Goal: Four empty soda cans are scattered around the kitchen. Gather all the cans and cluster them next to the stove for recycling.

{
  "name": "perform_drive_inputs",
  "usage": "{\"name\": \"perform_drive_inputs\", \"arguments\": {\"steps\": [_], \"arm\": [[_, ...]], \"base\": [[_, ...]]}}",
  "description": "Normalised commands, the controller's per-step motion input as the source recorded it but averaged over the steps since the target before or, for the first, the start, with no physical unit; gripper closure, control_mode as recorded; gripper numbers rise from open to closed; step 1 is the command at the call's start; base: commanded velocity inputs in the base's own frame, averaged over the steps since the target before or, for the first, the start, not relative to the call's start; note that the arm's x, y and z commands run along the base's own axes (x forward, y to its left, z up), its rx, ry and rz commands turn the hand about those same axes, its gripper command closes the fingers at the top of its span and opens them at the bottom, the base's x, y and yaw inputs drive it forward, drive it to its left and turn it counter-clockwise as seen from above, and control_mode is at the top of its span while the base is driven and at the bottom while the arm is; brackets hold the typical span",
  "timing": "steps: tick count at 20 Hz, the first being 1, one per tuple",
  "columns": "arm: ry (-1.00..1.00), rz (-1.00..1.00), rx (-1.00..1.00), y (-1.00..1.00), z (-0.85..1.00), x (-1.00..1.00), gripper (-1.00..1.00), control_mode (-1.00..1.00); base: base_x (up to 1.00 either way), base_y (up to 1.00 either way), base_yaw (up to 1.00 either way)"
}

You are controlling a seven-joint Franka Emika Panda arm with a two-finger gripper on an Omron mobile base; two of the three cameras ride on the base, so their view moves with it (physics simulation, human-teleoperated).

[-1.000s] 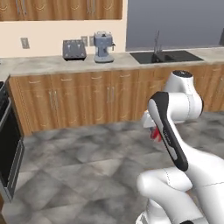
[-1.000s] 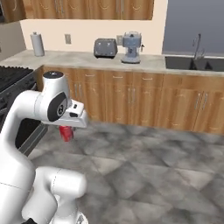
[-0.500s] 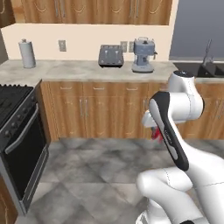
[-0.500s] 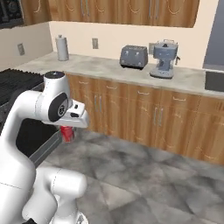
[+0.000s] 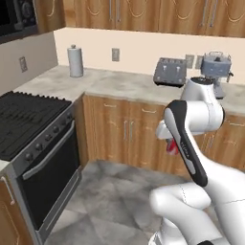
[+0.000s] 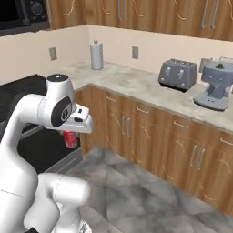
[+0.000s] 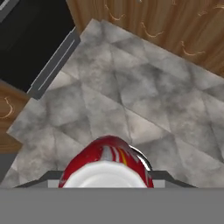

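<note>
Carry | our fingers (image 6: 70, 136) clenched on small red cylindrical soda can (image 7: 106, 164) | risk: can slipping before black-grated steel stove (image 5: 33, 127).

I see a soda can (image 7: 106, 164) of glossy red metal with a pale, smooth end. The stove (image 5: 33, 143) is matt black on top, with a brushed steel front and a dark glassy door. Cabinets (image 6: 150, 132) are warm grained wood (satin finish, thin metal handles). The counter (image 5: 110, 83) looks like speckled stone; the floor (image 7: 131, 96) like mottled grey tile. The toaster (image 6: 178, 74) is dull grey metal.
</note>
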Motion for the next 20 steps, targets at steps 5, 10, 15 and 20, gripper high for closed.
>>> {"name": "perform_drive_inputs", "arguments": {"steps": [5,10,15,20], "arm": [[0.0,0.0,0.0,0.0,0.0,0.0,1.0,1.0],[0.0,0.0,0.0,0.0,0.0,0.0,1.0,1.0],[0.0,0.0,0.0,0.0,0.0,0.0,1.0,1.0],[0.0,0.0,0.0,0.0,0.0,0.0,1.0,1.0]], "base": [[1.0,0.05,0.52],[0.99,0.16,0.54],[0.84,0.27,0.53],[0.65,0.32,0.5]]}}
